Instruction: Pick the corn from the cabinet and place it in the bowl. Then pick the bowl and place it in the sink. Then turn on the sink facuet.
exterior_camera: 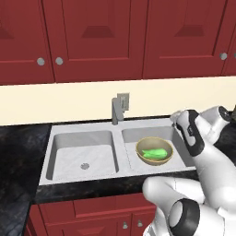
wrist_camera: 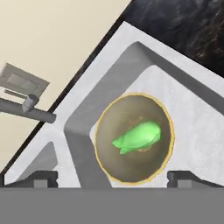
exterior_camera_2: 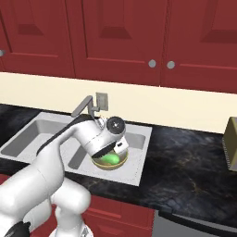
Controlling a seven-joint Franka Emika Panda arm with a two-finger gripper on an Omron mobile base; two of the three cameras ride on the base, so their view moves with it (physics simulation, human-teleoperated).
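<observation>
Hand view: tool [wrist_camera: 113, 179] spread wide above bowl [wrist_camera: 162, 114] with corn [wrist_camera: 139, 137] in sink [wrist_camera: 192, 105], apparently unlabelled.

In our right base view, the white arm hides most of the round tan-beige bowl [exterior_camera_2: 112, 161] and part of the bright green corn cob [exterior_camera_2: 110, 159]. It also covers much of the light grey metal two-basin sink [exterior_camera_2: 139, 152]. At right, the frame edge cuts a tan boxy object [exterior_camera_2: 231, 141].
</observation>
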